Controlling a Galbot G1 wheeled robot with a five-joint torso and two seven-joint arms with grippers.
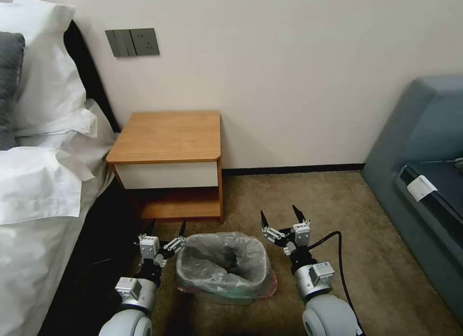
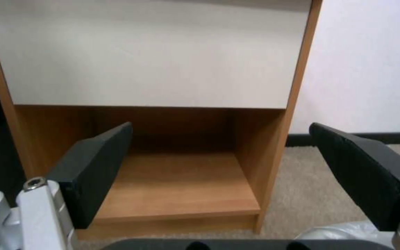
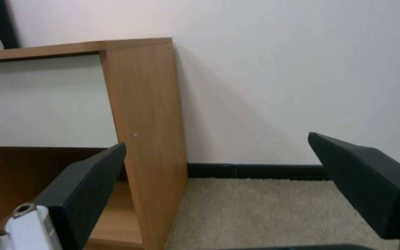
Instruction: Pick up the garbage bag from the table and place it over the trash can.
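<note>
1. Both grippers hang low over the carpet on either side of the trash can (image 1: 223, 278): the left gripper (image 1: 166, 230) just beside its left rim, the right gripper (image 1: 282, 219) just beside its right rim. Each has its fingers spread apart and grips nothing; the wrist views show daylight between the dark pads, with the table (image 1: 169, 135) beyond them.
2. Over the trash can lies the garbage bag (image 1: 219, 261), its crinkly film draped across the rim and sagging into the hollow. A pink-tinted edge spills down the right outer wall near the floor. By my reading, the placing looks essentially done.
3. Inside the lined can there is a dark patch near the middle; I cannot tell whether it is an object or only shadow.
4. Risks from here, as I judge them:
   - A fingertip so close to the rim could snag the thin plastic and drag it off.
   - An arm brushing the light can might tip or slide it.
   - The bag looks loosely seated, so one side could slip inward.
5. On the tabletop nothing rests, and its lower shelf holds nothing.
</note>
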